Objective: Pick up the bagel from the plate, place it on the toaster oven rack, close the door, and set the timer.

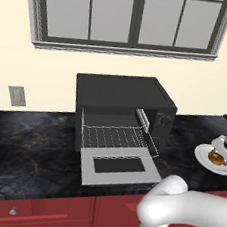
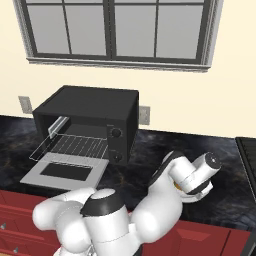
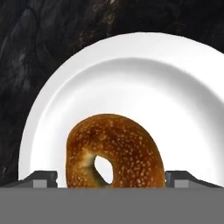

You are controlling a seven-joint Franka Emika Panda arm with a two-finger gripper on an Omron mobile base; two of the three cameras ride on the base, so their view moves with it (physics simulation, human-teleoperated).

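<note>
Flat, even rendered light is seen throughout, without glare or blur; soft shading is cast on the round white plate [image 3: 131, 70] around its rim

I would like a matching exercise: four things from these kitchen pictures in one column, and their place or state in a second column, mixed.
Things:
1. bagel
2. door
3. toaster oven rack
4. gripper

Places or states:
a. folded down flat, open
b. lying on the plate
c. pulled partly out of the oven
d. open, one fingertip on each side of the bagel

Pairs: 1-b, 2-a, 3-c, 4-d
</note>
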